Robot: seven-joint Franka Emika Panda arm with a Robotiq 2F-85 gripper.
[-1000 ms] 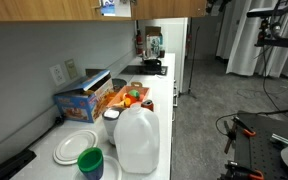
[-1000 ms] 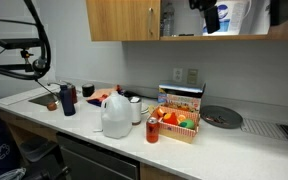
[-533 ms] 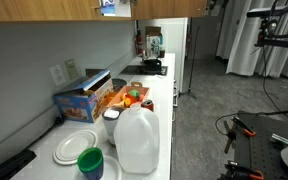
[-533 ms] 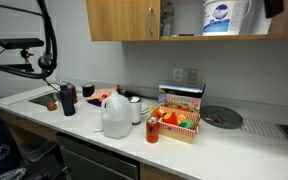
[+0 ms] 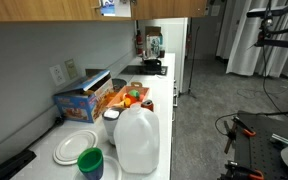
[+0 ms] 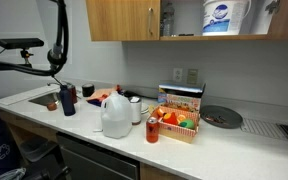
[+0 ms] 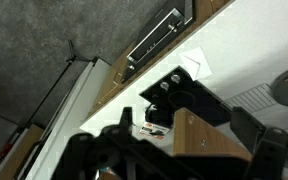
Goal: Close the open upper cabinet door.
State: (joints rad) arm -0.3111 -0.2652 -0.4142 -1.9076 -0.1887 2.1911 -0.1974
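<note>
The upper cabinet door (image 7: 206, 146) is a light-brown wooden panel; in the wrist view its corner fills the space between my fingers, high above the white counter. My gripper (image 7: 184, 120) is open, with one finger on each side of the panel and not clamped on it. In an exterior view the open cabinet compartment holds a white tub (image 6: 224, 15), and a broad brown panel (image 6: 271, 18) at its right seems to be the open door's face. The neighbouring door (image 6: 124, 18) is shut. My gripper is hidden in both exterior views.
The counter holds a milk jug (image 6: 117, 112), a colourful box of groceries (image 6: 180, 112), a dark plate (image 6: 222, 118) and cups (image 6: 67, 98) by the sink. The jug (image 5: 137, 140) and white plates (image 5: 76, 146) are nearest in an exterior view.
My gripper has moved right across the front of the open compartment, past the white tub, and has left the exterior view at the upper right.
</note>
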